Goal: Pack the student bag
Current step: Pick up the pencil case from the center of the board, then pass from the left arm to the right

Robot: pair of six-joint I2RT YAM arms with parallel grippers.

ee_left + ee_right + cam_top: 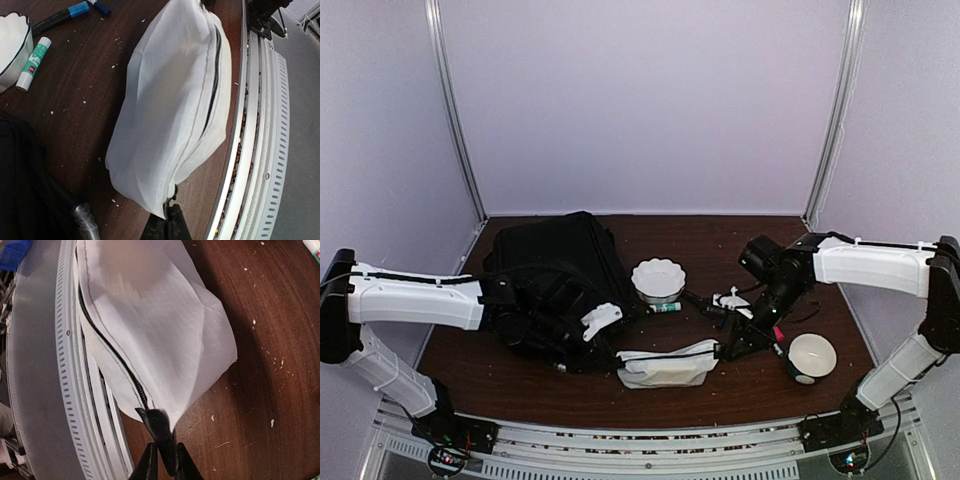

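White pouch [668, 363] – left end effector [169, 220], right end effector [165, 452] tight on its ends

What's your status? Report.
Left fingers shut on pouch end. Right fingers shut on other end. Bag to its left, pouch outside. Bowl, glue stick behind.

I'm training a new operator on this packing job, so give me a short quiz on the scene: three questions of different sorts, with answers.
1. True or false: the left gripper is shut on the pouch.
2. What does the right gripper pinch? A) a marker B) the pouch's zip end C) a bowl
3. Fill in: the bag is coloured ____.
Key: 1 true; 2 B; 3 black.
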